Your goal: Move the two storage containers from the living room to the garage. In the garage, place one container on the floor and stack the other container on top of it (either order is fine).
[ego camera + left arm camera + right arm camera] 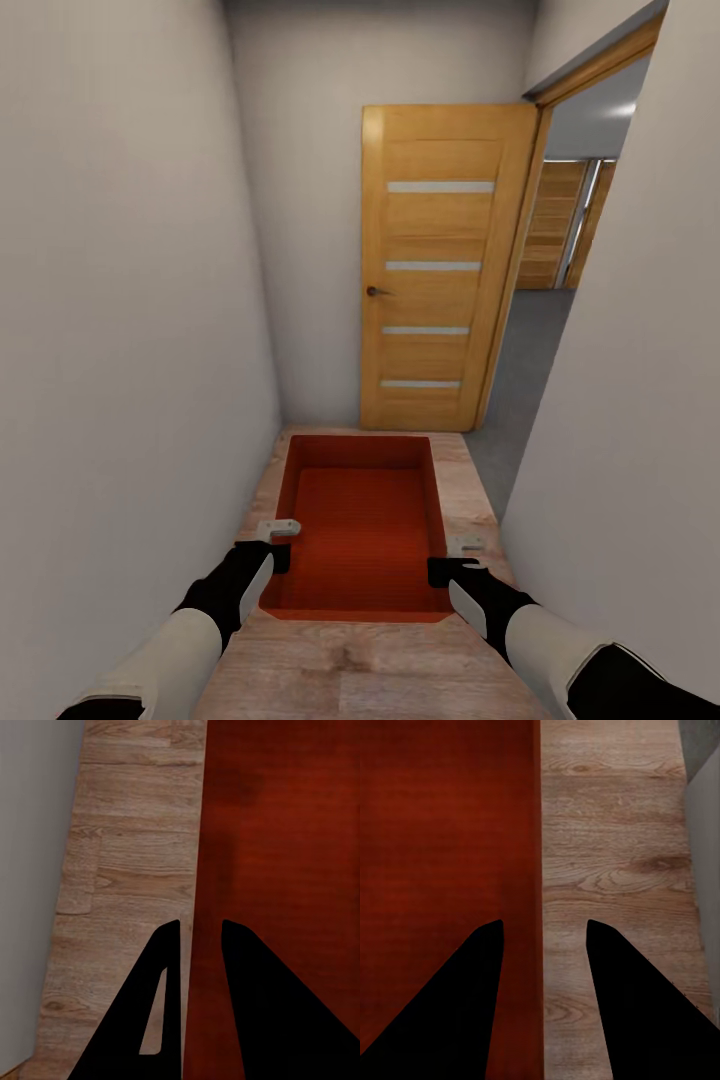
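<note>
The orange bin (pixel 362 525) is carried between both grippers, the left gripper (pixel 196 945) and right gripper (pixel 542 937) each straddling a side wall, grip uncertain. It is judged rigid, light, best held by its rims.

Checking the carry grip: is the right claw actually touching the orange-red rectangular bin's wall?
Cannot tell. In the right wrist view the right claw straddles the orange-red rectangular bin's wall, with gaps visible beside it; the head view is too coarse.
</note>
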